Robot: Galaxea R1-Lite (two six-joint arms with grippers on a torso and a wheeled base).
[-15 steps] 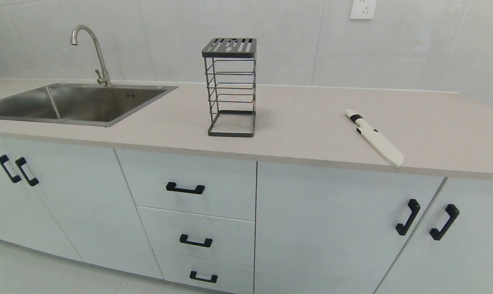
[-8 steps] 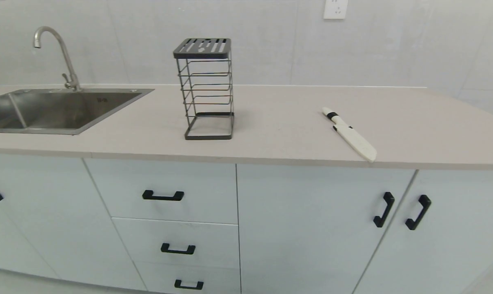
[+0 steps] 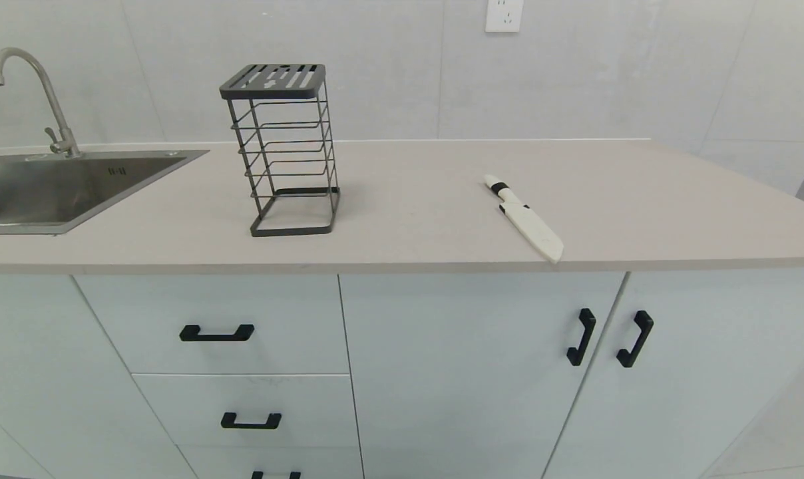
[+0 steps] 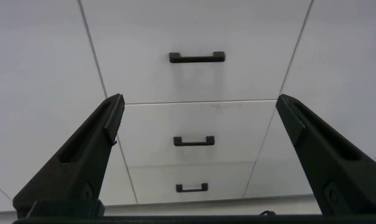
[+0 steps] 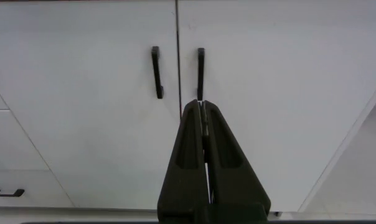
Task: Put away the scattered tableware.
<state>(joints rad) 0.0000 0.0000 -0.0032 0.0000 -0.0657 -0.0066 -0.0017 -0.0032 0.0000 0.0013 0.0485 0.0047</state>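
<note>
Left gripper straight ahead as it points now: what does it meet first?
Probably the middle drawer front, near its top edge; nothing shows between it and the open left gripper. Depth unclear.

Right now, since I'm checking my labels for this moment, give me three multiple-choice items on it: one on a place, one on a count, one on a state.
1. Where does the knife lie?
A on the counter, right of the rack
B in the sink
C slotted in the rack

2. How many drawer handles face the left gripper?
A one
B three
C five

3. How do the grippers stand?
A both open
B both shut
C left open, right gripper shut

Answers:
1 A, it lies flat near the counter's front edge.
2 B, three are stacked in the left wrist view.
3 C, left jaws are wide apart and right jaws are pressed together.
</note>
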